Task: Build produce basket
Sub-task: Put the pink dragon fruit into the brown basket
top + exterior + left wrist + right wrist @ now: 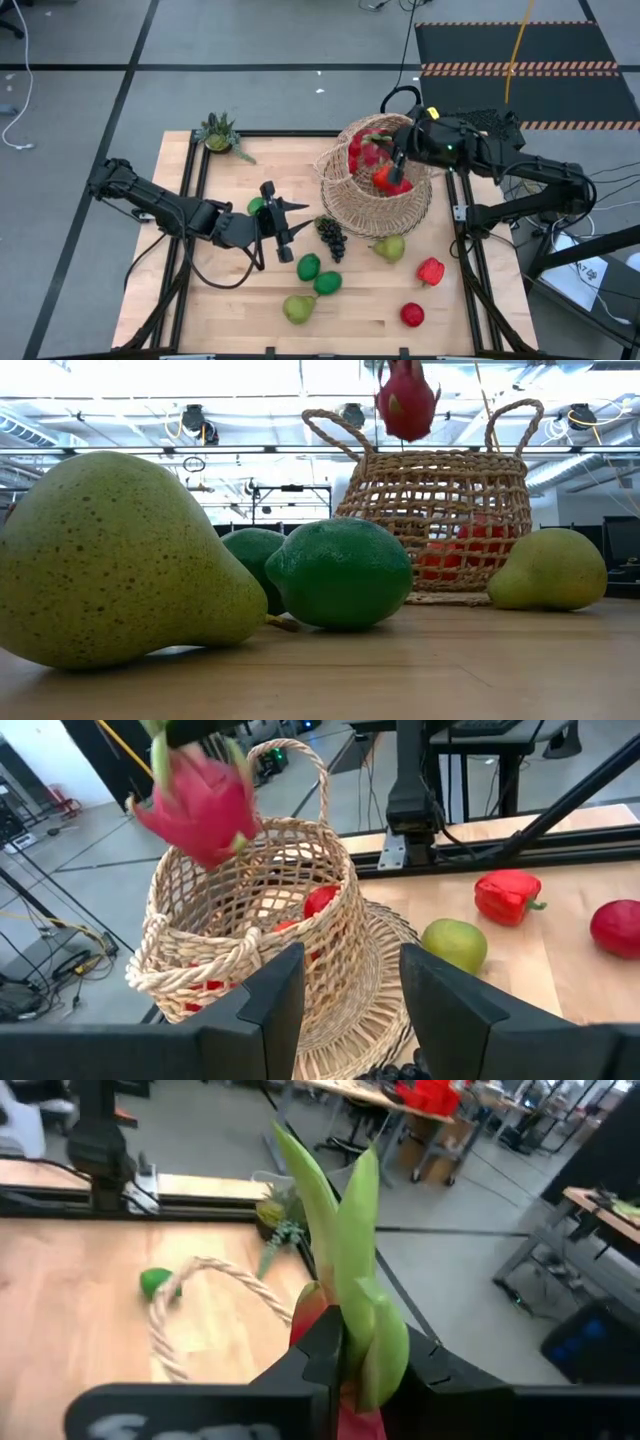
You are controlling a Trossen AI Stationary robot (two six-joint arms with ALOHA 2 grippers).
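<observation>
Table: light wooden tabletop with dark metal frame (230, 310).
Plant: small spiky green potted plant (219, 133), on the table's far left corner.
Mat: black floor mat with striped edges (520, 50), beyond the table.

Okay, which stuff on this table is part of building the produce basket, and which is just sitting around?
Part of the job: basket; dragon fruit held by right gripper; grapes; limes; pears; red pepper; apple.
Lying about: potted plant.
</observation>
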